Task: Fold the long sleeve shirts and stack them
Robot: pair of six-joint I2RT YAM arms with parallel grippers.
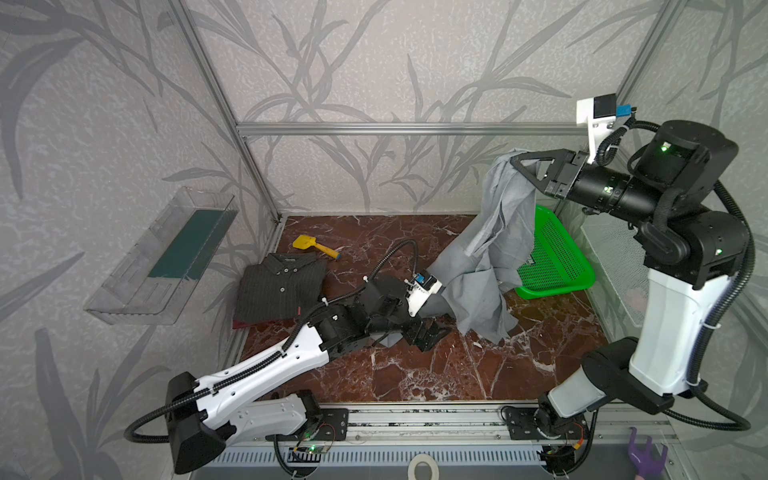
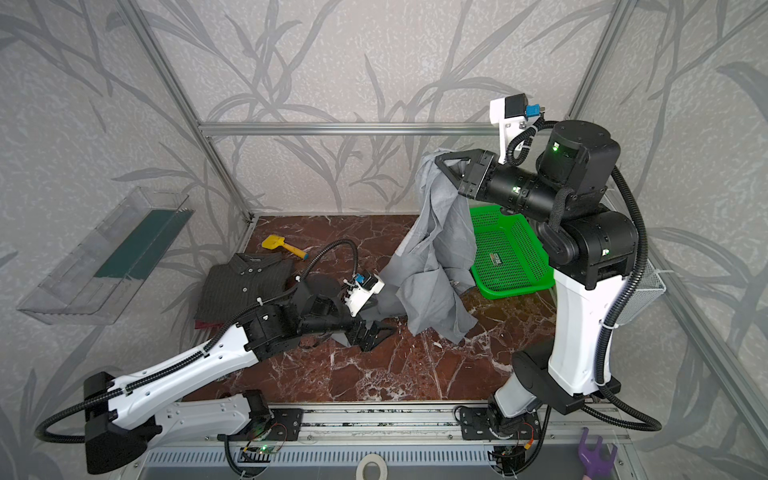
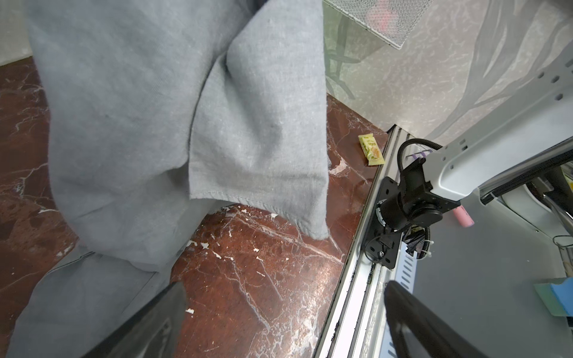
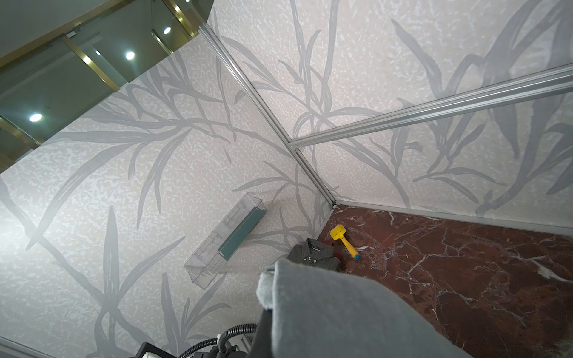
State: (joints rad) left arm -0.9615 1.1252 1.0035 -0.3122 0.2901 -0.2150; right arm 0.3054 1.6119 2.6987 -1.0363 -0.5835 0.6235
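Note:
A light-grey shirt (image 1: 494,249) (image 2: 436,257) hangs from my right gripper (image 1: 515,160) (image 2: 436,160), which is shut on its top edge high at the back right. Its lower part drapes onto the marble table. In the right wrist view grey cloth (image 4: 341,310) covers the jaws. My left gripper (image 1: 432,332) (image 2: 374,332) (image 3: 285,310) is low and open beside the shirt's hem (image 3: 257,198), with only bare marble between its fingers. A folded dark pinstriped shirt (image 1: 282,291) (image 2: 241,286) (image 4: 313,255) lies at the left on a dark red garment (image 1: 249,323) (image 2: 205,324).
A green mesh basket (image 1: 557,257) (image 2: 507,257) sits tilted behind the hanging shirt. A yellow toy shovel (image 1: 316,246) (image 2: 284,245) lies near the back left. A clear bin (image 1: 166,253) is on the left wall, a white mesh basket (image 1: 615,266) on the right. A snack packet (image 3: 371,149) lies by the front rail.

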